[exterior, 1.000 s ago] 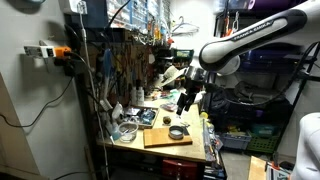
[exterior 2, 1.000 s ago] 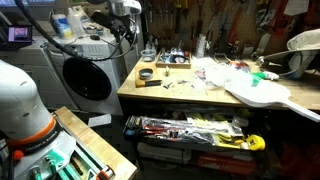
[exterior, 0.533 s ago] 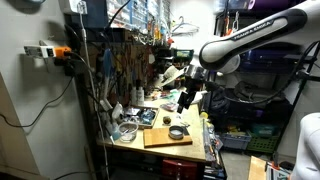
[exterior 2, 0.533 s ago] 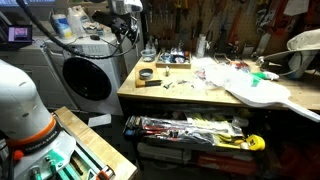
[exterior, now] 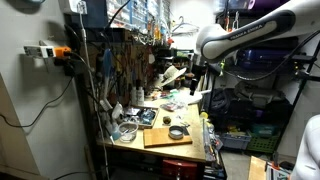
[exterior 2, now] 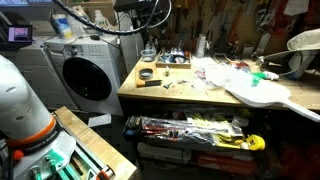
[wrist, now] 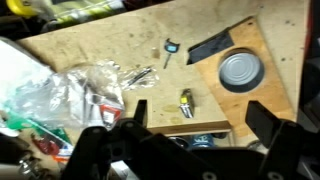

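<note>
Above the pale wooden board [wrist: 283, 42] — round metal tin [wrist: 240, 72] on it — the gripper [wrist: 195, 125] hangs spread, empty.

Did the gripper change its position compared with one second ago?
Yes. The gripper has moved upward, and is now higher above the wooden board.

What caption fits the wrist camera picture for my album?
Open gripper high over a workbench with a round tin.

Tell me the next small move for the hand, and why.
Probably slide the hand sideways until the round metal tin sits centred between its fingers. In the wrist view the hand is open and empty, well above the workbench, and the tin lies on the wooden board off to one side of the gap.
</note>
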Robot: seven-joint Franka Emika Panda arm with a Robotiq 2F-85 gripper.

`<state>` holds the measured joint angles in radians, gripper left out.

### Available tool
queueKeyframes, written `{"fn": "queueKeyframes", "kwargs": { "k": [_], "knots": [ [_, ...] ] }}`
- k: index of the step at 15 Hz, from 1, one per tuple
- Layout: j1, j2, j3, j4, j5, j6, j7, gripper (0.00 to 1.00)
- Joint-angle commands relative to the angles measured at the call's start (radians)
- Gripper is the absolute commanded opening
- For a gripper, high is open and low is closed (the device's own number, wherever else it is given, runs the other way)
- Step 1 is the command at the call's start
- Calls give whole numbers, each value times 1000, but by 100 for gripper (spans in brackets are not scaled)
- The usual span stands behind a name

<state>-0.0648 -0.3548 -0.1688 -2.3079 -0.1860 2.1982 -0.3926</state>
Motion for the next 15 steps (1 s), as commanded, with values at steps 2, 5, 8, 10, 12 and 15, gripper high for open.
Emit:
{"fn": "queueKeyframes", "kwargs": {
  "k": [2,5,8,10,12,15],
  "knots": [
    [-62,183,-5,208,-203,-6,-82,100],
    [-100,291,-15,327,-349,11,-93,100],
    [-119,400,-41,413,-378,80,-193,100],
    [-116,347,-30,367,-347,70,-169,100],
    [-127,406,-40,402,-342,102,-208,100],
    [-128,433,-41,425,-342,107,-216,100]
  ]
}}
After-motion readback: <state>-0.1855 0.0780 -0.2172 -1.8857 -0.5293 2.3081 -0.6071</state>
